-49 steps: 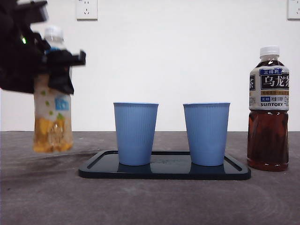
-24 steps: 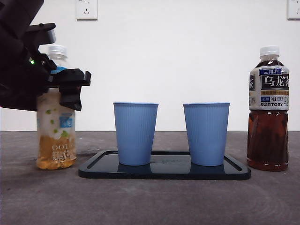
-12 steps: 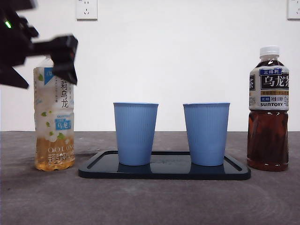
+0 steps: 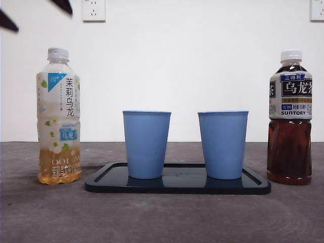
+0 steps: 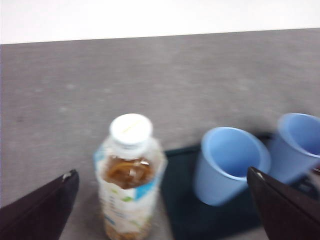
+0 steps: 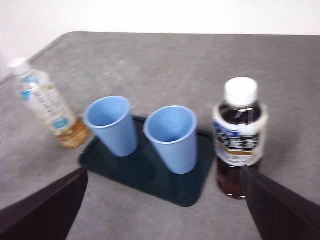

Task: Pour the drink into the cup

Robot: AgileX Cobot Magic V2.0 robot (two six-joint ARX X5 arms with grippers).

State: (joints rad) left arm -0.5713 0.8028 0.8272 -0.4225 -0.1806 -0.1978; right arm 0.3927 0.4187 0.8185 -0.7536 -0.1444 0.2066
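A pale oolong tea bottle (image 4: 58,116) stands upright and capped on the table, left of the tray. Two blue cups (image 4: 146,144) (image 4: 223,144) stand on a black tray (image 4: 177,186). A dark Suntory tea bottle (image 4: 289,121) stands capped to the right of the tray. My left gripper (image 5: 162,172) is open and empty, high above the pale bottle (image 5: 129,190); only its black tips show at the front view's top left corner (image 4: 35,12). My right gripper (image 6: 164,172) is open and empty, well above the cups (image 6: 111,125) (image 6: 172,137) and the dark bottle (image 6: 240,137).
The grey table runs to a white wall with sockets (image 4: 93,10). The pale bottle (image 6: 47,107) and the tray (image 6: 150,175) show in the right wrist view. The inside of the cups looks blue, with no drink visible.
The left gripper lowered the pale bottle onto the table, let it go, then rose up and away to the top left. The bottle now stands free.
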